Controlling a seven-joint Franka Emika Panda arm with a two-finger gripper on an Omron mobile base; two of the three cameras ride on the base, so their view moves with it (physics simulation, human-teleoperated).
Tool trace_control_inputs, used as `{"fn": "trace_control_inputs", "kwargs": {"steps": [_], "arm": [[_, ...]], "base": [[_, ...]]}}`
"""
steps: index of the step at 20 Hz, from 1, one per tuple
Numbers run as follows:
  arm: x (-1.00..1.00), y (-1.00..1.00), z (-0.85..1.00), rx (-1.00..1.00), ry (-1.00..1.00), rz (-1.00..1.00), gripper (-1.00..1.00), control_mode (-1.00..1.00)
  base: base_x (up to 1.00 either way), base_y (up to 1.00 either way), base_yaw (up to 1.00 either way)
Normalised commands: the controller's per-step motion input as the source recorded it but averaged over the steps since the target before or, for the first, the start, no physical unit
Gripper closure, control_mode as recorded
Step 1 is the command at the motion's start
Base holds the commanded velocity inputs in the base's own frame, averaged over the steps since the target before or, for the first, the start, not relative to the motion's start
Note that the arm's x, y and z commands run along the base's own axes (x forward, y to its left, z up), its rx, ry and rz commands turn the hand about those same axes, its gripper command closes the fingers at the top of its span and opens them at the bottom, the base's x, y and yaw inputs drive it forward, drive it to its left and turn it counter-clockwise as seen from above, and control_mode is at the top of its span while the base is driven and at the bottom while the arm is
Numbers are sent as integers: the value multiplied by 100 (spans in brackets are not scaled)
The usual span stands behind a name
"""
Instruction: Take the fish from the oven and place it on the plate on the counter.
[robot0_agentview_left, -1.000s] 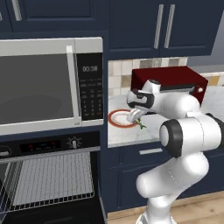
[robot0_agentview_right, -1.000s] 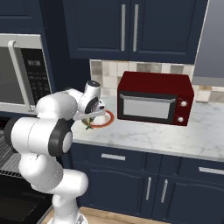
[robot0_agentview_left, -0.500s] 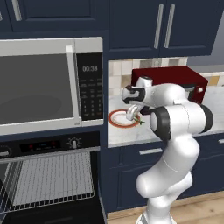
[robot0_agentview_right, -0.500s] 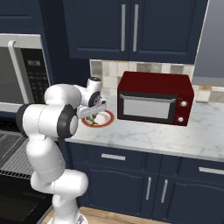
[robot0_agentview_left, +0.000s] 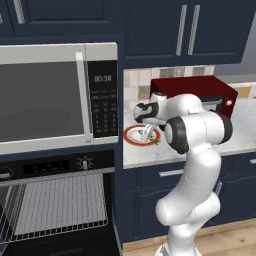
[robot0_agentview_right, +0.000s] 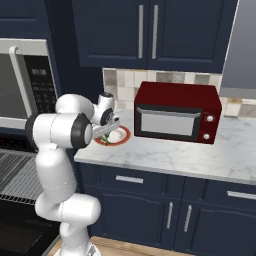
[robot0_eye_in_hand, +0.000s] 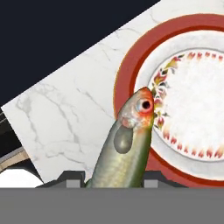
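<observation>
Left base view, from the left: the microwave sits over the oven, whose door hangs open with the wire rack bare. Right of them, on the counter, lies the plate, and the gripper hangs just over its right part, the white arm bent behind it. A thin green sliver at the fingertips looks like the fish, though it is too small here to be sure. Behind the arm stands the red toaster oven.

Right base view puts the gripper over the plate, with the toaster oven to the right on the counter.

Hand view settles it: the fish is clamped between the two fingers, jaws narrowed around its body, head pointing up. Its snout overlaps the orange-red rim of the plate, the tail end over bare counter.
</observation>
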Motion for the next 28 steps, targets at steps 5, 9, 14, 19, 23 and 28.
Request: {"fn": "trace_control_inputs", "kwargs": {"steps": [5,9,14,19,23,28], "arm": [[34,0,-17,-4,0,5,100,-100],[34,0,-17,-2,0,3,100,-100],[22,0,-1,0,-2,3,100,-100],[16,0,-5,-1,-3,1,100,-100],[0,0,-36,0,0,0,100,-100],[0,0,-25,0,0,0,100,-100]], "base": [[0,0,0],[0,0,0],[0,0,0],[0,0,0],[0,0,0],[0,0,0]]}}
